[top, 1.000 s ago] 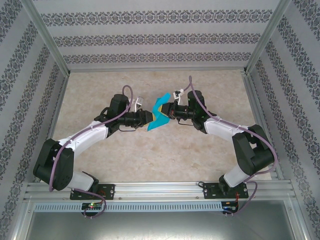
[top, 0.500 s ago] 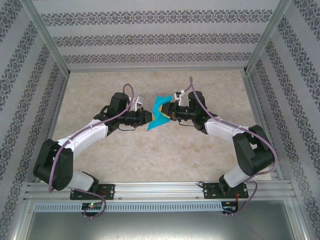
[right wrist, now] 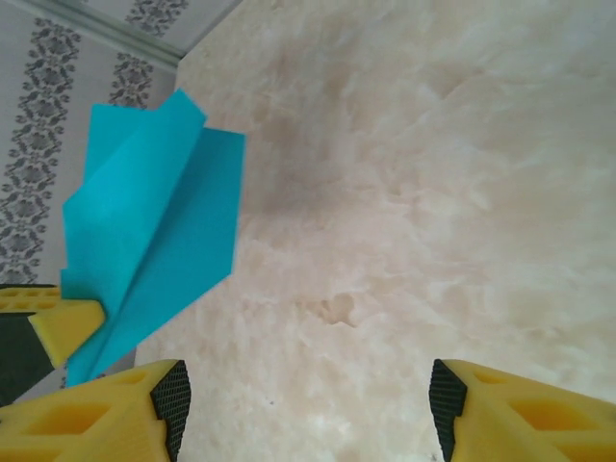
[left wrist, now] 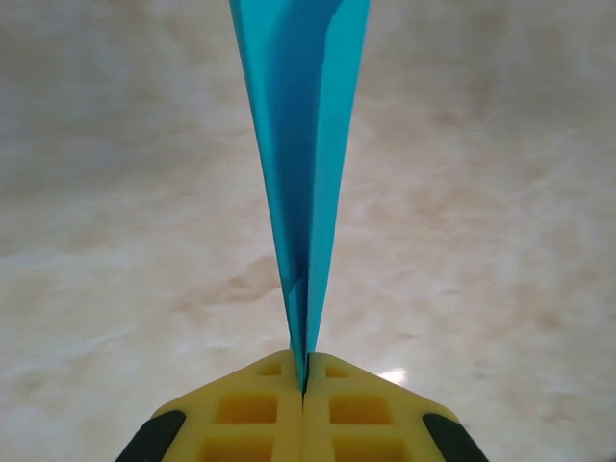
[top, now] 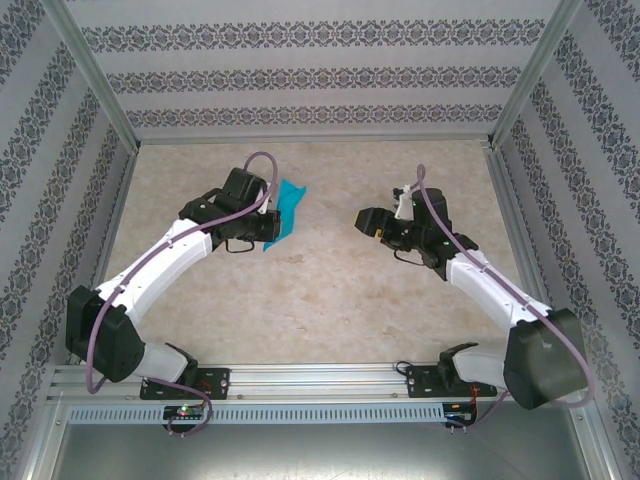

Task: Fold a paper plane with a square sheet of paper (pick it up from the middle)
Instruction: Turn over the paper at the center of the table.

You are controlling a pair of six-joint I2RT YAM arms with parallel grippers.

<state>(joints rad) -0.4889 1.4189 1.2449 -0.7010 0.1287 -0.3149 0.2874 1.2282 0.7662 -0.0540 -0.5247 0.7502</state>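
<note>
Spanning the enclosure floor, a beige marbled table (top: 320, 300) is noted, bounded by wallpapered walls (top: 320, 70) with grey floral bands and, at the near edge, by an aluminium rail (top: 320, 378). The left arm (top: 160, 262), white and black, is stretched diagonally toward the left-centre of the table; the right arm (top: 490, 285) is stretched toward the right-centre, and the two wrists are well apart, with bare table between them. The left gripper (top: 272, 228) is seen clamped: in its wrist view the yellow fingertips (left wrist: 304, 385) are pressed together, with only the thickness of paper between the pads. The right gripper (top: 362, 220) is pointed toward the left one, and in its wrist view (right wrist: 303, 385) the jaws are spread wide, with nothing held and marbled surface visible between the fingers (right wrist: 115, 414). The paper plane (top: 287, 208), teal-blue and matte, is pinched at its narrow end by the left gripper and fans out beyond it toward the back of the table. From the left wrist it (left wrist: 303, 144) is viewed edge-on, as a slim wedge with a centre crease. From the right wrist it (right wrist: 154, 241) is recorded at left as layered folded flaps, apart from the right fingers. Contact between paper and table cannot be told.
</note>
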